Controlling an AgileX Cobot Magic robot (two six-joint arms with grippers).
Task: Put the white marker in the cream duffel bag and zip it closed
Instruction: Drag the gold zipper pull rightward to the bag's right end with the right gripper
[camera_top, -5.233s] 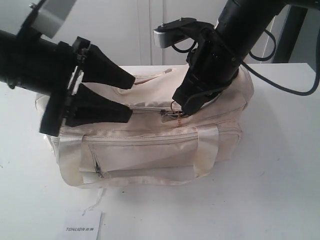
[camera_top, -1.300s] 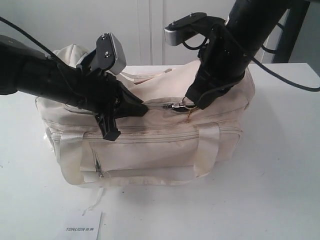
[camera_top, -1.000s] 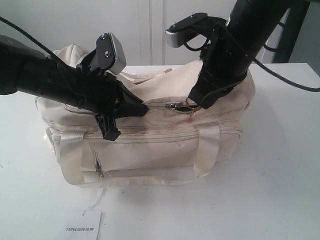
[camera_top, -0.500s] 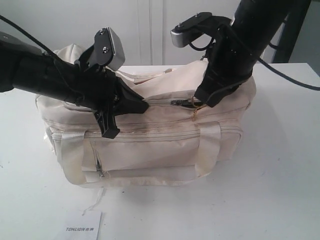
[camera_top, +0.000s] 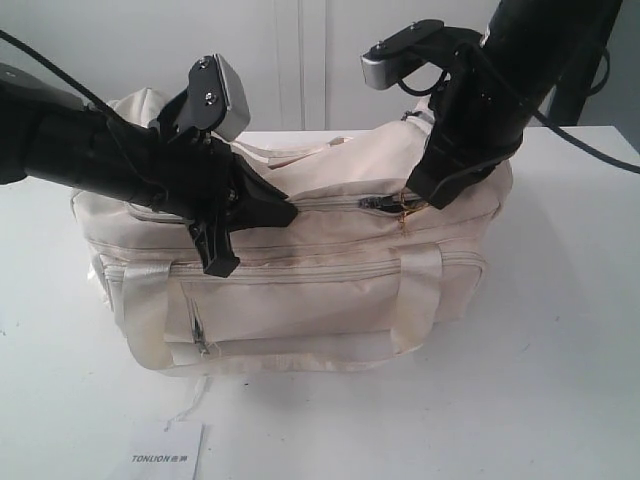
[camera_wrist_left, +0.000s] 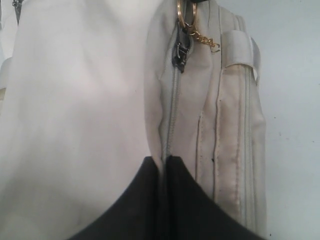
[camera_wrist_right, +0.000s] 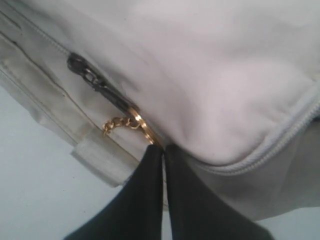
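Tabletop (camera_top: 560, 380) white, duffel bag (camera_top: 300, 300) centred; pale wall (camera_top: 130, 35) behind.

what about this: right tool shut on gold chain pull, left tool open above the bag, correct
No: the left wrist view shows the left tool shut on a fold of the cream duffel bag, not open above it. The right tool is shut on the gold chain pull.

White card (camera_top: 166, 452), at the lower edge of the exterior view: small dark capitals reading "TONLION", followed by characters too small to make out.
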